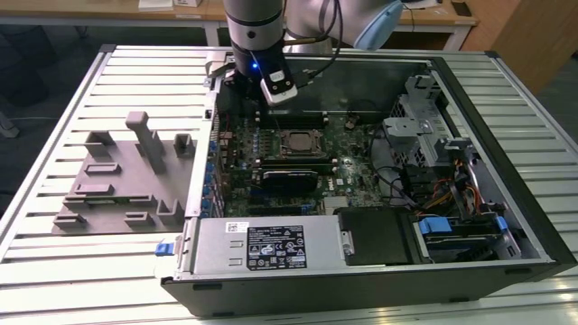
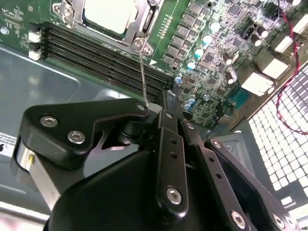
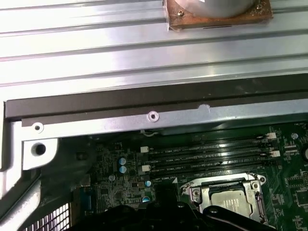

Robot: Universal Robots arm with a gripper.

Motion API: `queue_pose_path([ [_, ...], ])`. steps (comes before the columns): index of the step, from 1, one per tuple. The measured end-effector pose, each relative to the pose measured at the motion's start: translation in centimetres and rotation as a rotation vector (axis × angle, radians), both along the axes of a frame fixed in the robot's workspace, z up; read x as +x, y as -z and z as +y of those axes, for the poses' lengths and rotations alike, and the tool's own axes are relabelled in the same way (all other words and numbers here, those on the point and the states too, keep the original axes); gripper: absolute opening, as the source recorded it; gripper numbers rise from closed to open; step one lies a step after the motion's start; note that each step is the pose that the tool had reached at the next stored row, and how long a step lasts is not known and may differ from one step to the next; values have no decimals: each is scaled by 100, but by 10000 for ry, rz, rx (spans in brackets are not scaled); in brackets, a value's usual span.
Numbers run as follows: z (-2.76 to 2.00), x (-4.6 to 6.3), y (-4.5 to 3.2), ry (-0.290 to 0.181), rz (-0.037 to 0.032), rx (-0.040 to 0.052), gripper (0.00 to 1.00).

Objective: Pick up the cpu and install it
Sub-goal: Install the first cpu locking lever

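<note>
The cpu (image 1: pixel 296 143) lies flat in the motherboard socket inside the open computer case, its silver-grey top showing within the metal frame. It also appears in both wrist views, cpu (image 2: pixel 107 14) and cpu (image 3: pixel 232 200). My gripper (image 2: pixel 165 98) hangs over the memory slots just beyond the socket, toward the case's far wall, shut and holding no chip. A thin metal lever (image 2: pixel 143 77) rises from the socket's corner up to the gripper's tip; whether it is clamped there is unclear. In the exterior view the gripper (image 1: pixel 268 107) sits under the arm's white camera.
A grey plastic fixture tray (image 1: pixel 118 183) lies on the slatted table at the exterior view's left of the case. The case holds a power supply (image 1: pixel 262 247) at the front, drive cages and cables (image 1: pixel 434 169) on the exterior view's right, and memory slots (image 3: pixel 211 156) beside the socket.
</note>
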State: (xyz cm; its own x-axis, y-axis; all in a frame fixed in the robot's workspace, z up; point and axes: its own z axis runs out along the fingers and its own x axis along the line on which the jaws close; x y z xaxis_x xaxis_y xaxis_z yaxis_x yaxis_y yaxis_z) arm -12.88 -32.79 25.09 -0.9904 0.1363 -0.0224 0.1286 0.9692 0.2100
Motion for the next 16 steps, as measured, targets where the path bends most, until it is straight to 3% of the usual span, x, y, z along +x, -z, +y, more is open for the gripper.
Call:
queue_pose_path([
  [2,0,0,-5,-1,-2,35,11],
  [6,0,0,-13,0,-1,215,11],
  [11,0,10,-12,-3,0,218,11],
  [16,-1,162,-12,0,59,217,11],
])
